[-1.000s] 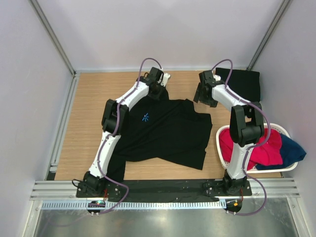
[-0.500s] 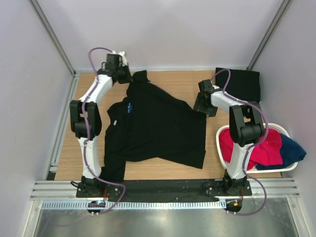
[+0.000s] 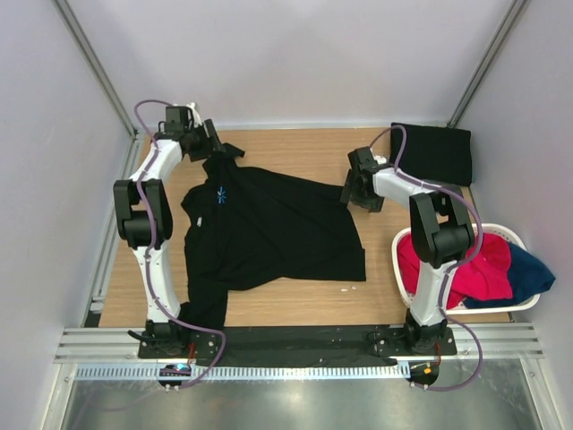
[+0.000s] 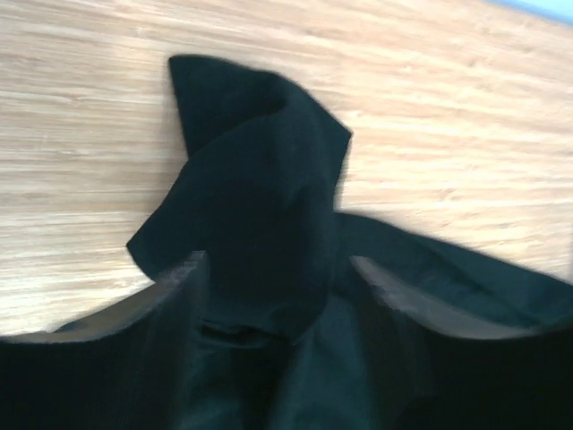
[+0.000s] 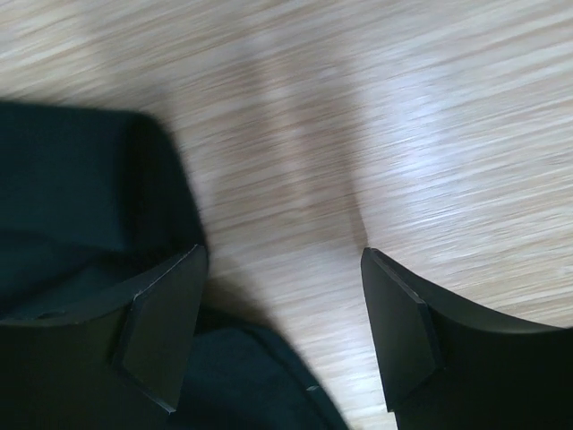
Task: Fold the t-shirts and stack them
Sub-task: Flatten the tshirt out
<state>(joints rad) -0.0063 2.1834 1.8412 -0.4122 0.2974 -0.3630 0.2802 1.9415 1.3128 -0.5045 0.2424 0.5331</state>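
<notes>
Spreading across the centre-left of a desk [image 3: 295,148] of pale, straight-grained wood, the first t-shirt [image 3: 277,233] of two: soft matte black cloth, collared, short-sleeved, creased in shallow folds, marked with a small light-blue starburst [image 3: 220,193] near the collar end, with one sleeve trailing toward the near edge beside the left arm's base. Folded into a neat dark rectangle at the far right corner, the second t-shirt [image 3: 431,152], well apart from the first.

Standing at the right edge of the desk, one white oval plastic basket [image 3: 400,260] with a smooth rim. Holding two crumpled pieces: one magenta-red cloth [image 3: 466,269] filling most of the inside, one dark blue cloth [image 3: 530,273] draped over the right rim.

Extended to the far left corner, the left pincer [image 3: 213,146], parted and straddling a peaked flap of the first t-shirt on the wood, the left wrist view too blurred to tell whether metal meets cloth. Poised at the far corner of the same shirt's hem, the right pincer [image 3: 355,190], likewise spread wide and gripping nothing. Between its two dark, wedge-shaped fingers [image 5: 161,331], bare wood; under and beside one of them, black cloth.
</notes>
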